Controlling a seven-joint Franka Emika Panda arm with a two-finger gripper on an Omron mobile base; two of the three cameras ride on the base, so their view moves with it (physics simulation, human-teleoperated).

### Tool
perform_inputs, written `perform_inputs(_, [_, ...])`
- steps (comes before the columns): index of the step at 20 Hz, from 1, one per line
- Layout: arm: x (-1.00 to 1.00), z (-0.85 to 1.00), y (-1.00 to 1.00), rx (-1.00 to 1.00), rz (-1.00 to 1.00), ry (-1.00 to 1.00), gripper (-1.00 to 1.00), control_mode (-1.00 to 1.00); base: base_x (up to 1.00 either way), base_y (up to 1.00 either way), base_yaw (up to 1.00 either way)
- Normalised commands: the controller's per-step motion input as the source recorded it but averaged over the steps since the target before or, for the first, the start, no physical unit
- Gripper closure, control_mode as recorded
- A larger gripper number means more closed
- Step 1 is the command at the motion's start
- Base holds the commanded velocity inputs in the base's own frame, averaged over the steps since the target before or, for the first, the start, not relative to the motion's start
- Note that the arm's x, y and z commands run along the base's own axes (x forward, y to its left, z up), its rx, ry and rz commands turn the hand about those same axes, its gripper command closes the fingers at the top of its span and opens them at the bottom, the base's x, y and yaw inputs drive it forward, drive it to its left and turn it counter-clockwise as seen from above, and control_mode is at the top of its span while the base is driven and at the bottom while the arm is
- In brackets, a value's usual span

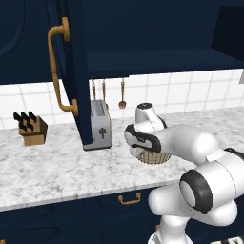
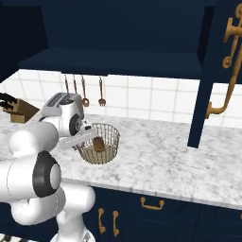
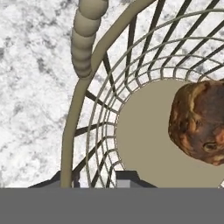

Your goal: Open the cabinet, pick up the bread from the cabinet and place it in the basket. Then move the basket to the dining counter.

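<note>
**Basket rim taken between the fingers, bread inside**

The gripper [image 3: 94,180] is seen at the near wall of the basket [image 3: 72,118], with one dark fingertip [image 3: 127,178] inside the wire mesh and the other outside it, so that the rim and wall are straddled by the jaws. The jaws are drawn in narrowly on that wall; whether the wire is firmly pinched cannot be told for certain, but a grasp on the basket is what is shown. In the right base view the gripper [image 2: 85,133] is met at the left rim of the basket [image 2: 108,130].

The bread [image 3: 199,122] is lying on the flat tan bottom of the basket, off to one side and close to the mesh wall; in the right base view the bread [image 2: 99,143] is seen through the wire. A beaded handle [image 3: 86,37] is attached at the rim.

The basket [image 1: 151,156] is placed on the marbled countertop [image 1: 57,167], largely hidden by the arm in the left base view. A toaster [image 1: 100,125] is stood just beside the open cabinet [image 1: 71,71] door, and a knife block [image 1: 31,128] is set well apart to the left. Utensils [image 2: 84,92] are hung on the tiled wall.
</note>
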Motion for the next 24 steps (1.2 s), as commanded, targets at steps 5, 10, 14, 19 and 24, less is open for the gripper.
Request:
perform_inputs(5, [-0.7,0.58,-0.15,-0.04,0.16,-0.01,1.0,-1.0,0.0,0.0,0.0])
perform_inputs(10, [-0.91,0.96,0.0,-0.07,0.2,-0.01,1.0,-1.0,0.0,0.0,0.0])
perform_inputs(14, [-0.79,0.84,0.0,-0.01,0.11,0.13,1.0,-1.0,0.0,0.0,0.0])
perform_inputs(19, [-0.4,0.66,0.0,0.0,0.09,0.06,1.0,-1.0,0.0,0.0,0.0])
perform_inputs(24, [0.0,0.11,0.0,0.0,0.07,0.03,1.0,-1.0,0.0,0.0,0.0])
